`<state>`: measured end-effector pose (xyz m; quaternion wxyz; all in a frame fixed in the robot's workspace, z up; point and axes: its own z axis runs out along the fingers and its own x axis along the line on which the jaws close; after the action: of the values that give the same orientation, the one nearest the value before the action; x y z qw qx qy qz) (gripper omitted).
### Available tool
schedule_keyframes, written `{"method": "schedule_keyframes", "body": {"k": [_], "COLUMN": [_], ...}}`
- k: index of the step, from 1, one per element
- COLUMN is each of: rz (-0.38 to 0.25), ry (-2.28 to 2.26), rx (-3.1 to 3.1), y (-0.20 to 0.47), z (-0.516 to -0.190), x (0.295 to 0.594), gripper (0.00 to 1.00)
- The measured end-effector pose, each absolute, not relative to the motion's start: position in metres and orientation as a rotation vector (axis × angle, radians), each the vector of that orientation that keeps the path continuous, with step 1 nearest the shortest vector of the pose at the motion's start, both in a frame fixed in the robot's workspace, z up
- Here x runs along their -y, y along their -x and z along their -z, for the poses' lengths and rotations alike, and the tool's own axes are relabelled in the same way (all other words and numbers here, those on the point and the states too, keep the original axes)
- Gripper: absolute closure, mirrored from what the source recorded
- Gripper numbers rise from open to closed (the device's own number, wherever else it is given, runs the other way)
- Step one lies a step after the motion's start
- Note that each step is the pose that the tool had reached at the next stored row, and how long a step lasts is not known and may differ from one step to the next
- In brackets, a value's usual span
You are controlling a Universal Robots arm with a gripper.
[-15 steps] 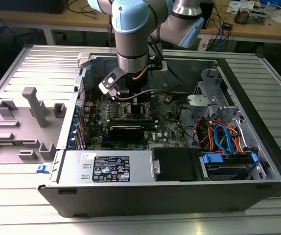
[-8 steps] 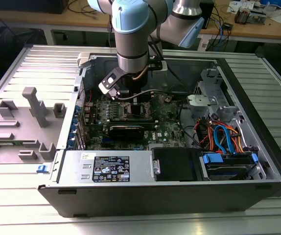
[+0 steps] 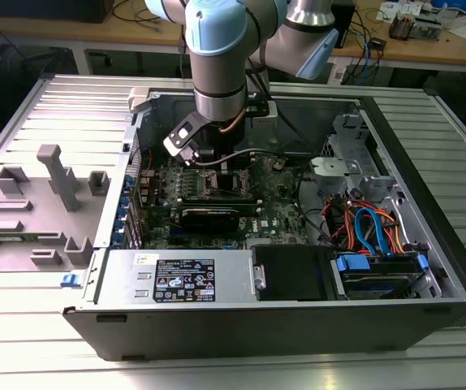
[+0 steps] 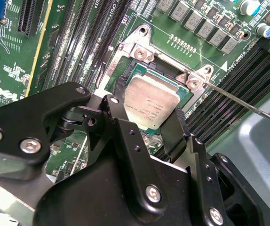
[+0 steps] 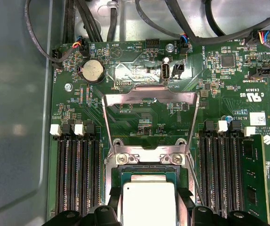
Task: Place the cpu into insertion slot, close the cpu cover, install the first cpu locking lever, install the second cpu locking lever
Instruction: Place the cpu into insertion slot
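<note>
In both wrist views my gripper (image 4: 146,118) (image 5: 149,197) is shut on the cpu (image 4: 151,101) (image 5: 149,205), a silver-topped square chip on a green base. One black finger sits at each of two opposite edges. The chip sits level, right over the insertion slot (image 4: 167,62) (image 5: 146,168); I cannot tell whether it rests in it. The cpu cover (image 5: 149,99), a thin metal frame with a cut-out middle, stands swung open behind the slot. A thin wire locking lever (image 4: 248,106) sticks out free beside the socket. In the exterior view the gripper (image 3: 217,166) reaches down into the open computer case.
Long black memory slots (image 5: 76,174) (image 5: 219,174) flank the socket on both sides. Case walls (image 3: 241,101) ring the board. A power supply (image 3: 176,280) and a drive cage with blue and orange cables (image 3: 371,231) lie near the front. A grey fixture (image 3: 50,203) stands at the exterior view's left.
</note>
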<state>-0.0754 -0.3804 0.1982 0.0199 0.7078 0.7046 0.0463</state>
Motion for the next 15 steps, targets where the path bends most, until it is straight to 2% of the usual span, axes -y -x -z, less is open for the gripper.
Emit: {"method": "schedule_keyframes", "body": {"k": [15], "rz": [-0.145], "ry": [-2.197], "rx": [-2.185], "y": [0.0756], "z": [-0.199], "x": [0.3803], "gripper": [0.46]}}
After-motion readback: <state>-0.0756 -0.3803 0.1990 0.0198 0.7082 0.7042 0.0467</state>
